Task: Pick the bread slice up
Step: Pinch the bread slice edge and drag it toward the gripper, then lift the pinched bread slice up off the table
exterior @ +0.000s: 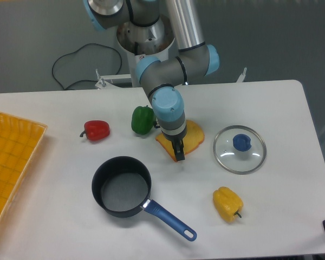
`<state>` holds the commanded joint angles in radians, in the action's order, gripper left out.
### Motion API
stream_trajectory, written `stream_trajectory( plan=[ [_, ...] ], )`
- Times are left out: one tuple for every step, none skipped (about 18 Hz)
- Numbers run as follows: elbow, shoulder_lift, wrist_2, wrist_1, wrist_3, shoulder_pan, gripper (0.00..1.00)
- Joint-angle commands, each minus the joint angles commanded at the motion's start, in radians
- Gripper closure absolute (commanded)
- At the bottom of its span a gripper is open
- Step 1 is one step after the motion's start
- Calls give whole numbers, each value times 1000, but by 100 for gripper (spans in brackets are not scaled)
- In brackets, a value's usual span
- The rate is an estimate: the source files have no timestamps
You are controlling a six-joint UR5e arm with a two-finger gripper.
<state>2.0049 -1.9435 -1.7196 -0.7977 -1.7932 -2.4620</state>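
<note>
Yellow-orange bread slice (192, 135) (darker crust)

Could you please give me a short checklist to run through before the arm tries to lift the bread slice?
1. Tool placed at the bread slice: ok, its tip sits at the slice's front-left edge.
2. Tool closed on the slice: cannot tell, the contact is too small to read.
3. Slice lifted off the table: not ok, it appears to lie flat.
4. Green pepper out of the way: ok, it sits to the left of the slice, apart from the tool.
5. Glass lid out of the way: ok, it lies to the right, apart from the slice.
</note>
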Motion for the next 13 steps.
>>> stream_trajectory(
  plan=[
    [-6, -2, 0, 0, 2, 0, 10],
    [-9, -3, 0, 0, 3, 0, 15],
    [-9, -8, 0, 0, 2, 0, 23],
    [-11, -8, -2, 0, 5, 2, 35],
    [-11, -8, -2, -2, 5, 2, 44],
    [-11, -8, -3, -3, 8, 2, 57],
    [-11, -8, -3, -3, 8, 2, 64],
    [-11, -8, -3, -3, 8, 2, 69],
    [-11, -8, -5, -3, 9, 2, 80],
    [-12, -8, -5, -3, 9, 2, 90],
    [-14, -8, -5, -5, 9, 2, 100],
    [-18, -8, -6, -6, 8, 2, 100],
    [-20, -8, -6, -8, 8, 2, 100]
  ],
)
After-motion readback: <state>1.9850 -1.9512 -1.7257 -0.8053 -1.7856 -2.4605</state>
